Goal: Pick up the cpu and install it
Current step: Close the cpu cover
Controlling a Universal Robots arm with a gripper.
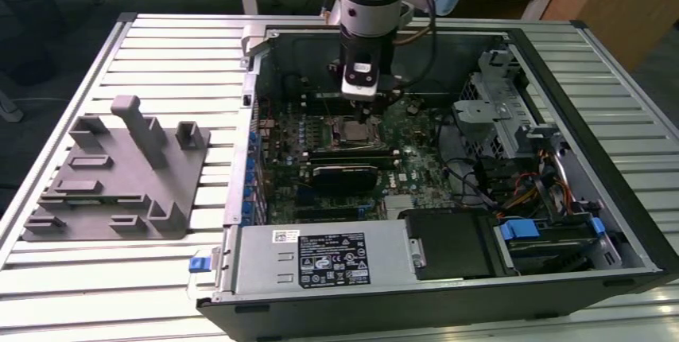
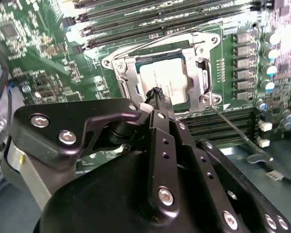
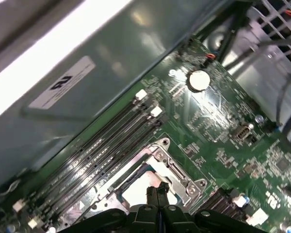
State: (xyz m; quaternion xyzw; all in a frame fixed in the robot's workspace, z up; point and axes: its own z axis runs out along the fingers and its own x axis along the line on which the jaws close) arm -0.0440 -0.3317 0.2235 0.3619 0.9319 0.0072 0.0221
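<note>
The cpu (image 2: 165, 80), a flat square chip with a shiny silver-white top, lies inside the metal-edged socket frame (image 2: 205, 73) on the green motherboard (image 1: 409, 159). In the exterior view the cpu (image 1: 355, 129) sits mid-board inside the open computer case. My gripper (image 1: 361, 97) hangs straight above it, a little over the board. In both wrist views the thin black fingertips are pressed together over the chip's edge, with nothing between them: gripper (image 2: 156, 92), gripper (image 3: 157, 190), cpu (image 3: 138, 189).
A grey power supply box (image 1: 318, 256) with a white label fills the case's near side. A metal drive cage (image 1: 498, 111) and cables stand at the exterior view's right. Memory slots (image 3: 102, 150) run beside the socket. A grey fixture (image 1: 117, 175) sits on the slatted table.
</note>
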